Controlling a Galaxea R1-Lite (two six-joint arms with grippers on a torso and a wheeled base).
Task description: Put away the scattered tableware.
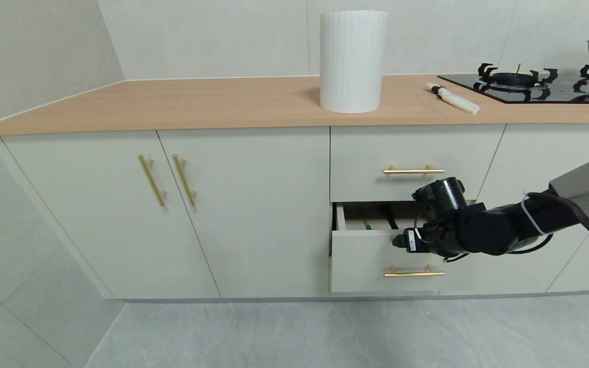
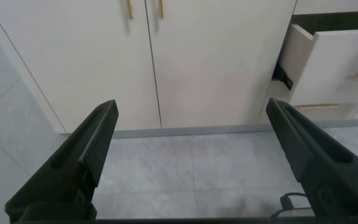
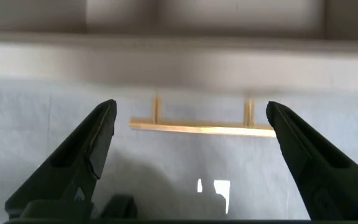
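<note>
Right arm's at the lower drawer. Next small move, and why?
Probably bring the right gripper down onto the handle and close on it. The gripper is open and empty, the handle lies between its fingers in the wrist view, and the drawer is only partly open.

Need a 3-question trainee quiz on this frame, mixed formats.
1. True or false: the lower drawer is fully shut.
2. What lies on the counter between the cylinder and the hob? A) a plate B) a white utensil C) a mug
3. Fill in: the right tool, by the lower drawer's handle, is ___ (open/shut).
Key: 1 false; 2 B; 3 open.
</note>
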